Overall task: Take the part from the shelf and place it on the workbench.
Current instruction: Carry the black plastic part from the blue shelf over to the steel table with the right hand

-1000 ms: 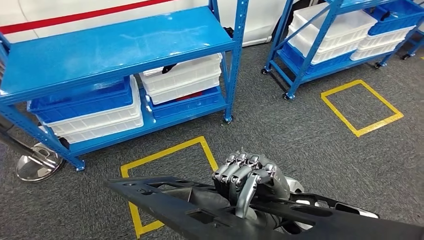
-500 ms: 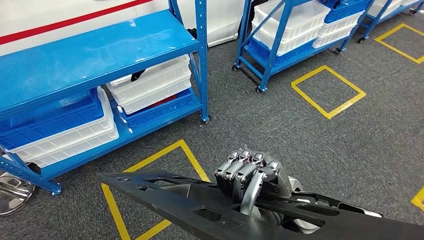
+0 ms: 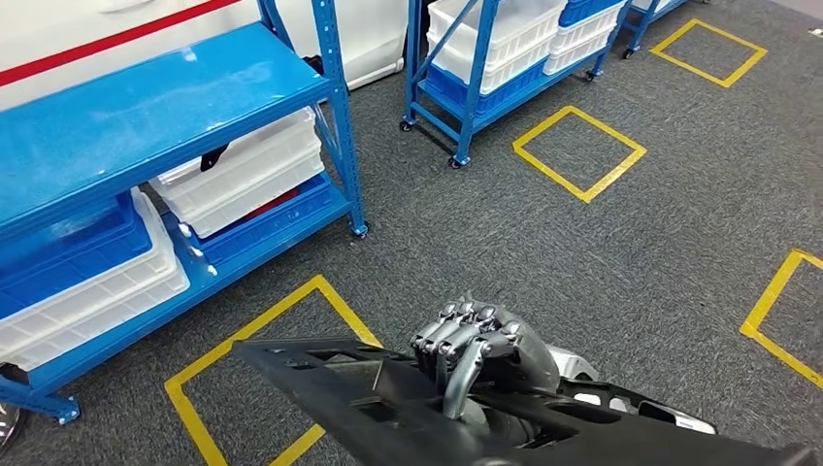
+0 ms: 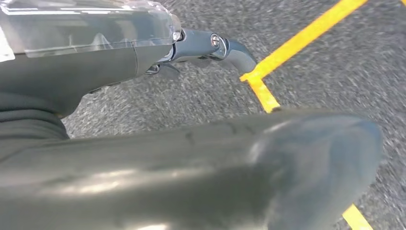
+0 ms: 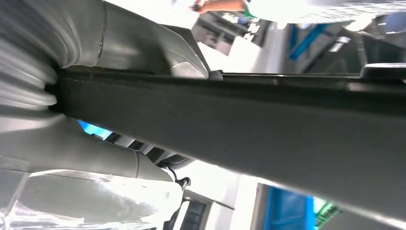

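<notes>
The right hand (image 3: 482, 345) was curled over the long black part (image 3: 388, 398), its silver fingers (image 3: 456, 335) wrapped down across the part's top face and the thumb hooked over the near side, so the part was firmly gripped. The part itself was a flat, dark moulded panel with several cut-out openings, carried roughly level above the grey carpet floor (image 3: 602, 262) and stretching out to both sides of the hand. In the right wrist view the same part (image 5: 249, 115) ran as a dark bar straight across from the ribbed grey cover, clamped between the hand's grey pieces.

The left hand (image 4: 210, 45) hung over the carpet, with a metal fingertip beside a corner of yellow floor tape (image 4: 287, 52); I could not tell how far its fingers were spread, since a big dark rounded surface blocked most of that view.

The blue shelf (image 3: 146, 116) stood off to the robot's left, its top board bare blue, with white bins (image 3: 243, 175) and a blue bin (image 3: 58, 252) stacked on the lower level. A second blue rack on castors (image 3: 466, 78) stood further back, also loaded with white bins. Yellow tape squares (image 3: 577, 150) were marked on the carpet, one just beneath the part's left end.
</notes>
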Robot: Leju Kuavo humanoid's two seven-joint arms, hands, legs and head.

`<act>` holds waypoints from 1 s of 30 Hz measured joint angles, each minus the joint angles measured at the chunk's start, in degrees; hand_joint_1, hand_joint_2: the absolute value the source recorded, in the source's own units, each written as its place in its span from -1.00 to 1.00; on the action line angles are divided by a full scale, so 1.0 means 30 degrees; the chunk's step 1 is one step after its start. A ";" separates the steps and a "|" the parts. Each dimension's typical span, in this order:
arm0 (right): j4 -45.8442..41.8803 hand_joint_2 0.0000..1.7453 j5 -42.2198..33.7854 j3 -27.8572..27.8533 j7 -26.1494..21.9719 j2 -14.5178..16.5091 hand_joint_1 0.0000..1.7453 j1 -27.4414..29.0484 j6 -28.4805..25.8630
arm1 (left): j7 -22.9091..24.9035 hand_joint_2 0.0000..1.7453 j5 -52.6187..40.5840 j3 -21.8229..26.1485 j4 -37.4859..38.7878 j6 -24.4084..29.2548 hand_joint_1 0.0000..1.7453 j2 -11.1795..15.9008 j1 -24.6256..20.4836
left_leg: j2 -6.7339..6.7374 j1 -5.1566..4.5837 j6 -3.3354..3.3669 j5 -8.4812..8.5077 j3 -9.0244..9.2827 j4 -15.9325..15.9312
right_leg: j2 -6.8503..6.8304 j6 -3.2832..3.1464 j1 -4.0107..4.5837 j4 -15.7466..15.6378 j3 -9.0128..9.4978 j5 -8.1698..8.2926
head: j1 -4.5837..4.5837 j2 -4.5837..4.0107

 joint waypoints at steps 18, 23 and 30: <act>0.4553 1.00 0.1745 0.1193 0.1468 -0.1532 1.00 -0.2024 -0.0962 | 0.0228 -1.00 0.0395 0.0218 0.0000 -0.0343 -1.00 -0.0007 0.0310 | -0.2575 0.0151 0.0007 0.0061 -0.0466 0.0461 | 0.3174 0.0014 -0.0191 0.0436 -0.0535 0.0188 | -0.0084 0.0000; 0.4105 1.00 0.2082 -0.0454 0.1058 -0.2016 1.00 -0.1737 -0.0410 | 0.0226 -1.00 0.0566 0.0357 0.0000 -0.0064 -1.00 -0.0060 0.0478 | -0.1487 0.0110 0.0431 0.0113 -0.0425 0.0317 | 0.1468 0.0426 -0.0275 0.4870 -0.2733 -0.1996 | 0.0064 0.0000; 0.2207 1.00 0.1062 -0.2202 0.0463 -0.2237 1.00 -0.0499 0.0274 | 0.0550 -1.00 0.0306 0.0393 0.0000 0.0049 -1.00 -0.0211 0.0552 | -0.0233 -0.0033 0.0113 -0.0239 -0.0091 0.0300 | 0.0104 0.0046 0.0005 0.0347 -0.0490 0.0236 | 0.0060 0.0000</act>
